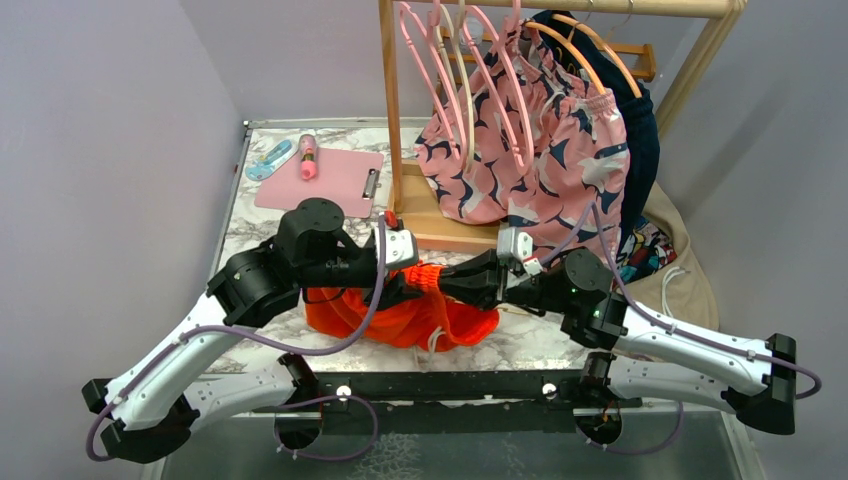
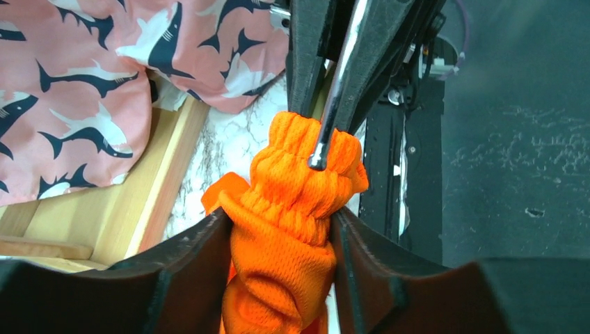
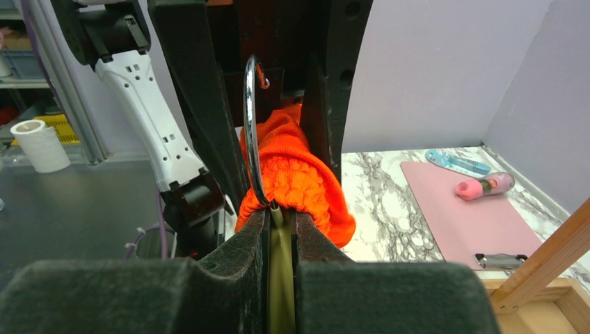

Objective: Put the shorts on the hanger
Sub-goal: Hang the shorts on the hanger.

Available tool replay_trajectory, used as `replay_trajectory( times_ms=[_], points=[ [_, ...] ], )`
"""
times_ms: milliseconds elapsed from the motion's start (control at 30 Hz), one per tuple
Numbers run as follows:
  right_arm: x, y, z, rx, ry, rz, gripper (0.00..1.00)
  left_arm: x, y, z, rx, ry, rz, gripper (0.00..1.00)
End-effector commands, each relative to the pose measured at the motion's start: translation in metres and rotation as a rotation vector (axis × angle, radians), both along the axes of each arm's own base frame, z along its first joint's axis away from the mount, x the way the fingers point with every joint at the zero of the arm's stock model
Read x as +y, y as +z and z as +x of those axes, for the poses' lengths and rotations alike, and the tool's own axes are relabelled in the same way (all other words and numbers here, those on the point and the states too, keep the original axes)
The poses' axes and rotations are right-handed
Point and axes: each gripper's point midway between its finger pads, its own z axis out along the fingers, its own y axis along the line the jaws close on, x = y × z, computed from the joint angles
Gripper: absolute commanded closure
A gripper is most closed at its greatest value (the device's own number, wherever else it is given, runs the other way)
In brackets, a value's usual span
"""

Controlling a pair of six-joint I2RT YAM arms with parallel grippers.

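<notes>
- Left claw (image 2: 282, 217): closed around the bunched waistband of the shorts (image 2: 299, 174), with orange fabric pressed against both fingers.
- Right claw (image 3: 280, 212): clamped on the pale-yellow hanger (image 3: 281, 278), held thin between the pads.
- Chrome hook (image 3: 248, 118): just ahead of the right claw, against the gathered waistband.
- Remaining fabric: hanging below both claws above the marble table (image 1: 520, 345).

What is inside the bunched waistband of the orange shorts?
The hanger, pinched by the right fingers; its metal hook pokes out of the shorts. Fabric covers the rest.
</notes>
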Motion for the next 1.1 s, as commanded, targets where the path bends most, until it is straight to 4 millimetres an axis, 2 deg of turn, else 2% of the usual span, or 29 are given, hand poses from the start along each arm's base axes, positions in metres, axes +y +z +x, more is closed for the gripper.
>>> replay_trajectory(
  times_ms=[0, 100, 267, 433, 567, 700, 867, 1067],
  points=[
    [-0.008, 0.051, -0.013, -0.094, 0.041, 0.118, 0.99, 0.002, -0.004, 0.005, -0.05, 0.011, 0.053, 0.53],
    [-0.009, 0.051, -0.014, -0.097, 0.044, 0.112, 0.99, 0.002, -0.005, 0.006, -0.061, 0.01, 0.057, 0.67],
    [-0.008, 0.044, -0.019, -0.108, 0.07, 0.072, 0.99, 0.004, -0.008, 0.006, -0.071, 0.012, 0.068, 1.0],
    [-0.012, 0.04, -0.021, -0.108, 0.072, 0.041, 0.98, 0.006, -0.008, 0.004, -0.071, 0.013, 0.063, 1.0],
    [-0.015, 0.035, -0.02, -0.094, 0.065, 0.004, 0.74, 0.01, -0.007, 0.007, -0.084, 0.035, 0.062, 1.0],
    [-0.019, 0.032, -0.02, -0.083, 0.054, -0.018, 0.64, 0.013, -0.002, 0.009, -0.105, 0.059, 0.045, 1.0],
    [-0.026, 0.03, -0.018, -0.076, 0.025, -0.02, 0.63, 0.018, 0.004, 0.008, -0.129, 0.081, 0.005, 1.0],
    [-0.031, 0.031, -0.008, -0.068, -0.038, -0.003, 0.65, 0.023, 0.006, 0.013, -0.138, 0.14, -0.034, 1.0]
  ],
)
